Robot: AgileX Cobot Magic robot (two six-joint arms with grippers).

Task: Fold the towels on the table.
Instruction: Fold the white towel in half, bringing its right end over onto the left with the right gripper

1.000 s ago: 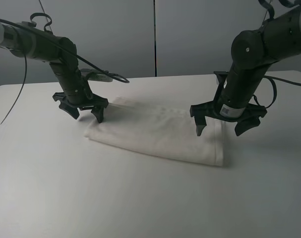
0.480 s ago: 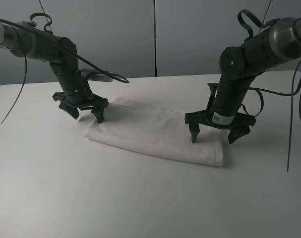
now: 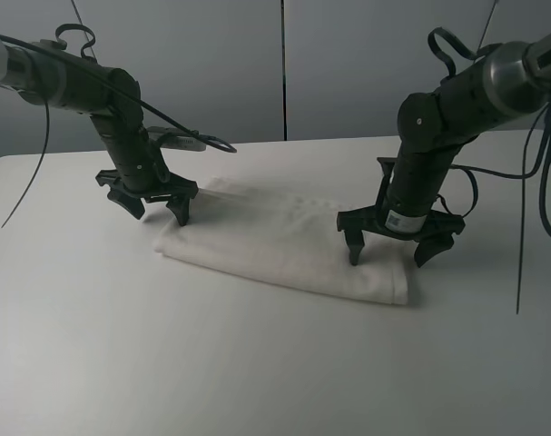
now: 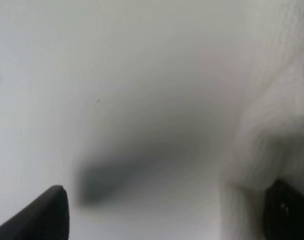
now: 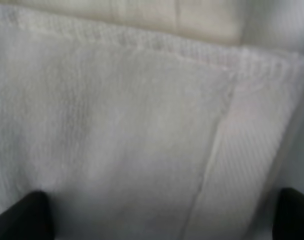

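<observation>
Left tool point(image 3: 159, 211) and right tool point(image 3: 388, 252) are both released, jaws wide, with the towel point(image 3: 275, 238) ends beneath them. Layers look blurry up close, so the right tool may pinch only the top one, dragging the fold apart.

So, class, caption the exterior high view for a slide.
Left gripper and right gripper, both open, at opposite ends of the towel.

Your high camera sits off the near side, looking down across the bench point(image 3: 257, 381) to the far wall point(image 3: 366, 64), wide enough for the left arm point(image 3: 121, 127) and right arm point(image 3: 429, 154). Each wrist camera points down from very close, blurred: the left shows bare bench beside the left end of the towel point(image 4: 277, 100), the right its right end; both patches appear in the high view.
</observation>
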